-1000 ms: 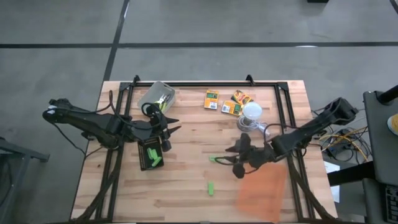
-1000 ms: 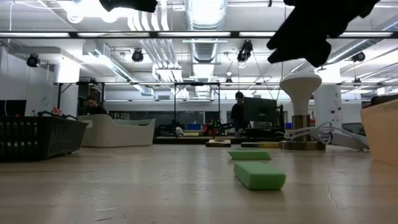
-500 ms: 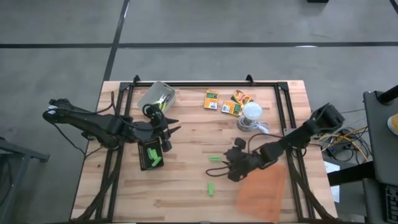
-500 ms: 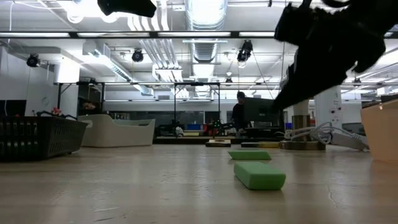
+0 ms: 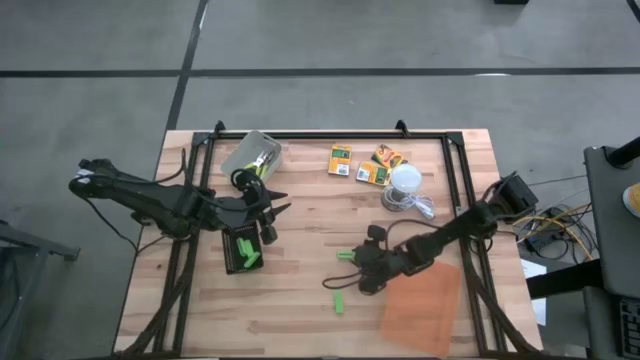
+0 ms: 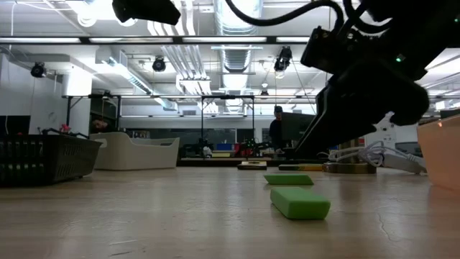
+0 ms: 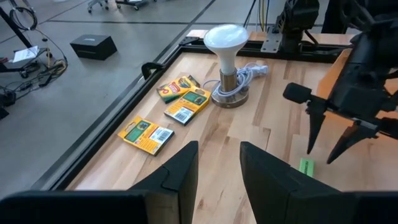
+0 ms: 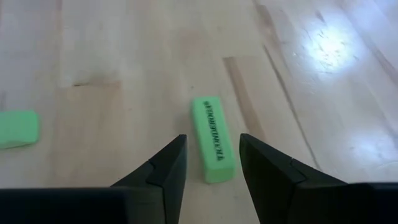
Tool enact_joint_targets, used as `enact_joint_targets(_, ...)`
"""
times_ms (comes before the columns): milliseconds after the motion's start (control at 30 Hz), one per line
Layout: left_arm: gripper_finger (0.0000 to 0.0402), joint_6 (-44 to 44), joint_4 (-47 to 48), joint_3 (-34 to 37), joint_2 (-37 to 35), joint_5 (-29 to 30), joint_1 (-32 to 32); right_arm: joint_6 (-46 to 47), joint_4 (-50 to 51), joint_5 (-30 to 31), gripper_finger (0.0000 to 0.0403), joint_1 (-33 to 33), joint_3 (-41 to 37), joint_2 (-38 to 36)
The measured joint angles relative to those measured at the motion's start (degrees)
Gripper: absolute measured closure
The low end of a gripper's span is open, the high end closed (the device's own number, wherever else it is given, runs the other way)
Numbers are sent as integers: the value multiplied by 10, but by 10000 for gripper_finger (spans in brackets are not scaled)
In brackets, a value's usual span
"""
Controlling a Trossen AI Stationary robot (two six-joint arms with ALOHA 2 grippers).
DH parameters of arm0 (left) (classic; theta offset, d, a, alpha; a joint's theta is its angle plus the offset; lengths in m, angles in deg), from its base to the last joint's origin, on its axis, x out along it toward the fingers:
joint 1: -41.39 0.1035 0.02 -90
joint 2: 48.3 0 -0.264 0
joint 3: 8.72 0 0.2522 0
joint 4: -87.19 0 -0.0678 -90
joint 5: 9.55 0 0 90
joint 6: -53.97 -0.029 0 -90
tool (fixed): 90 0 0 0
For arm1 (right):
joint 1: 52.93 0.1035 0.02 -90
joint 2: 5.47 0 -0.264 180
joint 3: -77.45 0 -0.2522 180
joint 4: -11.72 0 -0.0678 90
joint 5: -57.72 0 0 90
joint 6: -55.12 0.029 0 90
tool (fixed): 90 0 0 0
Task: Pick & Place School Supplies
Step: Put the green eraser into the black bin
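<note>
While green sticks already lie in the black tray (image 5: 242, 250), one green stick (image 8: 212, 138) is framed by the right pincer (image 8: 211, 163), partly open and empty; two sticks remain on the desk (image 5: 300, 210).

Bright-green sticks (image 8: 212, 147), orange-yellow green-labelled boxes (image 7: 147, 135), translucent orange sheet (image 5: 421, 309), pale wood table (image 5: 300, 320).

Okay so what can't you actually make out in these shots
- Black tray, high view: left tool and arm overlap it; contents partly hidden.
- Green stick, right wrist view: printed lettering too small to read.
- Orange boxes, left wrist view: labels illegible.
</note>
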Motion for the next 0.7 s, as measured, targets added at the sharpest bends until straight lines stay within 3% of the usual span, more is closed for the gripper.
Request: enact_joint_targets(700,278,-2,0,0,0,5,0,0,-16,-46,273,-30,0,14)
